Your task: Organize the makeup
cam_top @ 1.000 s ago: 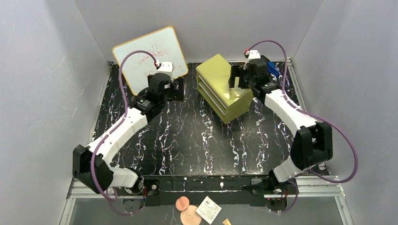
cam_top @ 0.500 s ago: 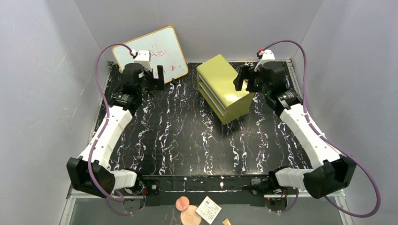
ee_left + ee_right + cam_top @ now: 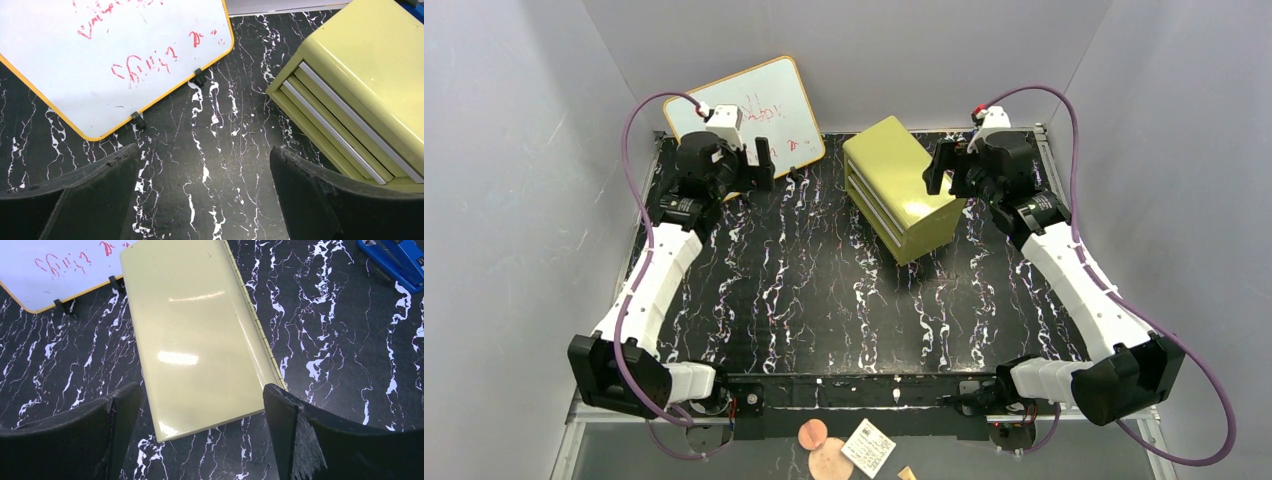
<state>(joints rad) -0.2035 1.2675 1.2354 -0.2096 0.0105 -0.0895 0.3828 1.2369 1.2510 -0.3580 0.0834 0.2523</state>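
We hold our left fingers (image 3: 85, 200) spread apart above the table (image 3: 824, 290), left of the drawer chest (image 3: 899, 190); our right fingers (image 3: 325, 440), likewise parted, hover over that chest's top.

Olive-yellow drawer chest (image 3: 899, 185), black white-veined table (image 3: 824, 290)

**Left wrist view:** whiteboard (image 3: 125, 60) cropped by the top and left edges, red writing illegible; olive-yellow drawer chest (image 3: 360, 90) cropped at right.
**Right wrist view:** blue object (image 3: 395, 260) cut by the top-right corner, unidentifiable.
**Top view:** tan discs (image 3: 827, 458) and printed white card (image 3: 868, 447) below the tabletop (image 3: 824, 300); the print is too small to read and the lower disc is cropped.
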